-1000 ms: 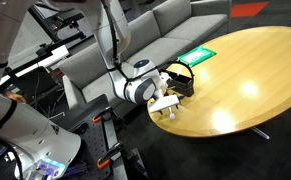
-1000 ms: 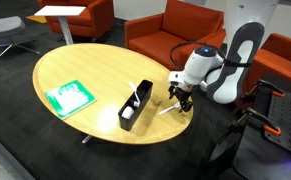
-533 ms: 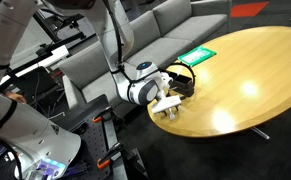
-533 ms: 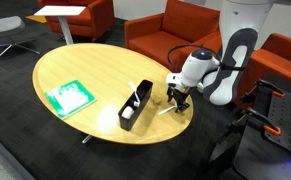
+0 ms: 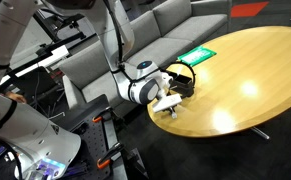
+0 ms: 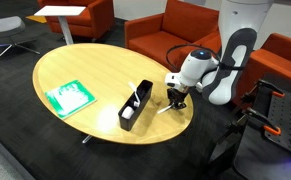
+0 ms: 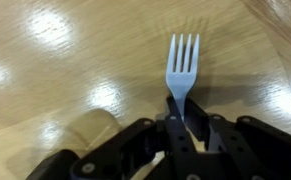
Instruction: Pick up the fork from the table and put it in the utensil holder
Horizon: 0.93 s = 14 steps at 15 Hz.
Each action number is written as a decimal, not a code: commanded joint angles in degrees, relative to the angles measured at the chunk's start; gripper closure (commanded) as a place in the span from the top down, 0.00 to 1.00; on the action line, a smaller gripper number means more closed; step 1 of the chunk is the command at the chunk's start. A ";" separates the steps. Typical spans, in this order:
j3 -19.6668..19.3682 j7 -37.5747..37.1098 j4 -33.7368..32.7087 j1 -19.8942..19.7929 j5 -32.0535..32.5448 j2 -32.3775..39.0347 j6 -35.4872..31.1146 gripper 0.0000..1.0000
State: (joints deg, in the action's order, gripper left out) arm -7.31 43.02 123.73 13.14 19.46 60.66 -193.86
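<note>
In the wrist view a white plastic fork (image 7: 181, 62) lies on the glossy light-wood table (image 7: 65, 70), tines pointing away from me. My gripper (image 7: 181, 108) is shut on the fork's neck, black fingers (image 7: 171, 118) pressed on either side. In both exterior views the gripper (image 6: 177, 100) (image 5: 167, 103) sits low at the table's edge. The fork (image 6: 165, 110) lies beside the black utensil holder (image 6: 135, 105), which has a white utensil standing in it. The holder (image 5: 182, 78) is partly hidden behind the arm.
A green-and-white card (image 6: 68, 97) lies on the far side of the table. Orange armchairs (image 6: 175, 25) and a grey sofa (image 5: 155, 30) ring the table. The robot's base and other equipment (image 5: 25, 120) stand close to the table edge.
The gripper's jaws have closed onto the fork's neck; the arm has barely shifted and the fork still lies on the table.
</note>
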 commanded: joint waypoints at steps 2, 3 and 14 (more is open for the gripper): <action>-5.21 -3.51 1.40 6.56 -1.63 -1.80 0.37 0.03; -7.32 -4.17 2.42 8.97 -2.38 -2.75 0.19 0.03; -39.94 -13.23 11.75 46.33 -3.71 -11.57 13.66 0.03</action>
State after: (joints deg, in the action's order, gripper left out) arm -40.85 32.39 132.61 52.21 12.72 52.16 -185.36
